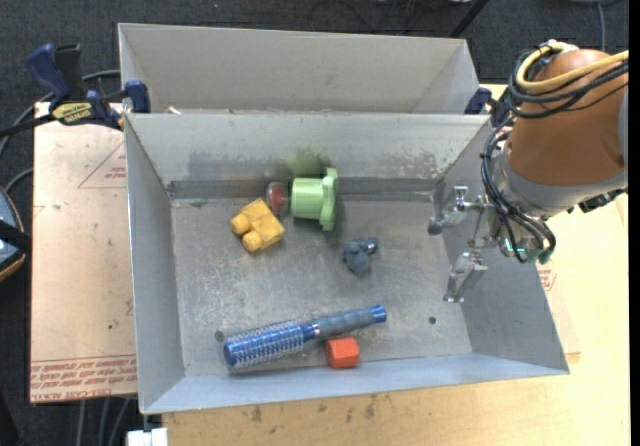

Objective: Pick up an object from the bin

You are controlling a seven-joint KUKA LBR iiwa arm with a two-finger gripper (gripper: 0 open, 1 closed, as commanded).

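Camera view: gripper (452, 254) spread, empty, above bare floor at bin's (150, 264) 3 o'clock. Nearest: grey lump (360, 255), mid-bin, at gripper's 9 o'clock. Probably light, stiff, knobbly; pinch across narrow middle.

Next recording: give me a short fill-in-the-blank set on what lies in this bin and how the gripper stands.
1. The small orange-red cube lies right beside the handle of the blue ___.
2. The green plastic piece lies near the far wall of the bin, with a ___ block just to its left in the view.
3. The gripper hangs at the bin's right side, holding nothing, with its fingers ___.

Missing words: hairbrush; yellow; open.
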